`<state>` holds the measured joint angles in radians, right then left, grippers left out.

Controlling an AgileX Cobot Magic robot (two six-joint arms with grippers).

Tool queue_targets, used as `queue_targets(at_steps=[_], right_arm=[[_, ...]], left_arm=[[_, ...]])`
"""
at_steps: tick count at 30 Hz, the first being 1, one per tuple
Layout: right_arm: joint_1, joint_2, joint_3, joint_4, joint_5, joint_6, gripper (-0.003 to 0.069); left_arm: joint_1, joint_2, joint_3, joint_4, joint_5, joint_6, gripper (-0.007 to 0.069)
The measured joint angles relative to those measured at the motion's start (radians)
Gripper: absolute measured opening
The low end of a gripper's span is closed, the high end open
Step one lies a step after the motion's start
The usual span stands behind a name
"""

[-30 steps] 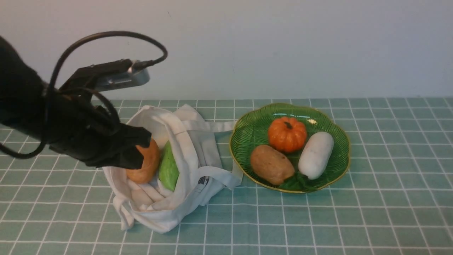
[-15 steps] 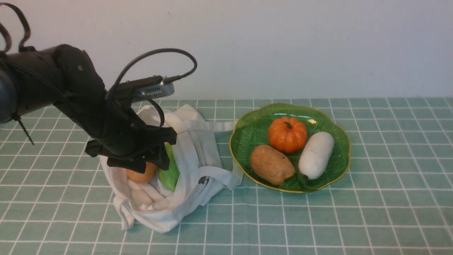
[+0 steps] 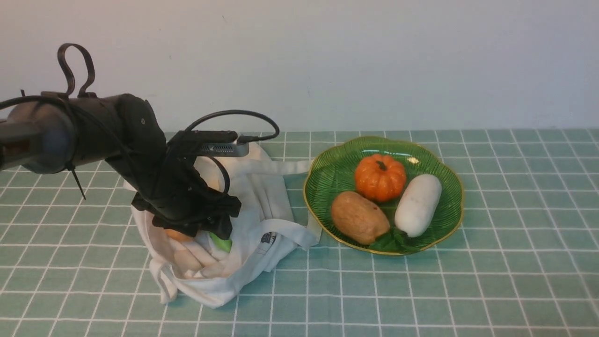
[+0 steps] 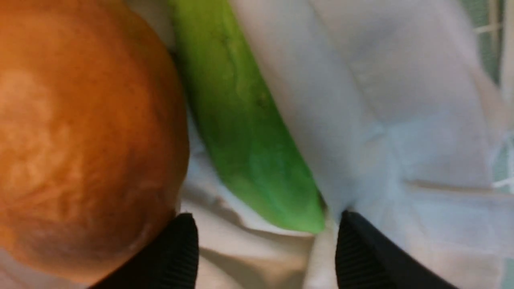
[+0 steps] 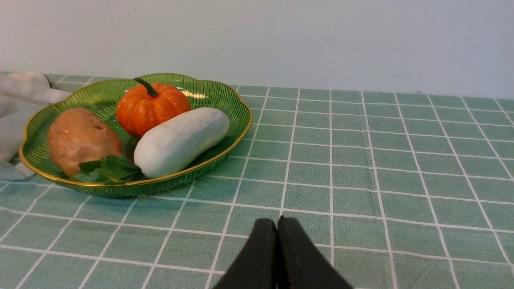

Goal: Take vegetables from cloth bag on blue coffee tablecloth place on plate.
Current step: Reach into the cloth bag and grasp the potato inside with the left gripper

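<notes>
Jaws of the left gripper (image 4: 265, 249) are held apart inside the mouth of the one cloth bag (image 3: 262, 206), and nothing is clamped between them. One fingertip is seen against the orange-tan potato (image 4: 80, 132). The other rests on white cloth beside the tip of the smooth green vegetable. Two pieces are thus counted in the bag, laid side by side and touching. The bag is spread open on the tablecloth (image 3: 514, 243), left of the counter's middle, between the far and near edges.

One plate (image 3: 323, 173) is set just to the right of the bag, nearer the far edge, and a bag strap reaches close to its rim. Three vegetables are counted on it: one small orange pumpkin (image 3: 380, 178), one rough brown potato (image 3: 359, 217) and one white oblong vegetable (image 3: 418, 205). One sprig of dark green leaves (image 3: 390, 241) is also seen at the side of the rim facing the near edge.

The right gripper (image 5: 277, 257) is shown only by its own wrist camera. Its jaws are pressed together and empty, low over the tablecloth and apart from the plate.
</notes>
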<state>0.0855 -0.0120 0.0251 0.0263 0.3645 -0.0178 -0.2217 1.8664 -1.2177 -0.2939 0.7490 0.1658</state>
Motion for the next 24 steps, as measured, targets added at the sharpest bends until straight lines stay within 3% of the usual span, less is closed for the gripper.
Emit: queue_targets(at_steps=[12,16,24], right_arm=[[0.000,0.000,0.000,0.000,0.000,0.000,-0.0015],[0.000,0.000,0.000,0.000,0.000,0.000,-0.0015],[0.000,0.000,0.000,0.000,0.000,0.000,-0.0015]], left_arm=[[0.000,-0.002,-0.041,0.091,0.011,-0.032,0.0419],[0.000,-0.011,-0.087,0.182,0.097,-0.112,0.0419],[-0.039,0.026,-0.090,0.213,0.112,-0.187,0.0419]])
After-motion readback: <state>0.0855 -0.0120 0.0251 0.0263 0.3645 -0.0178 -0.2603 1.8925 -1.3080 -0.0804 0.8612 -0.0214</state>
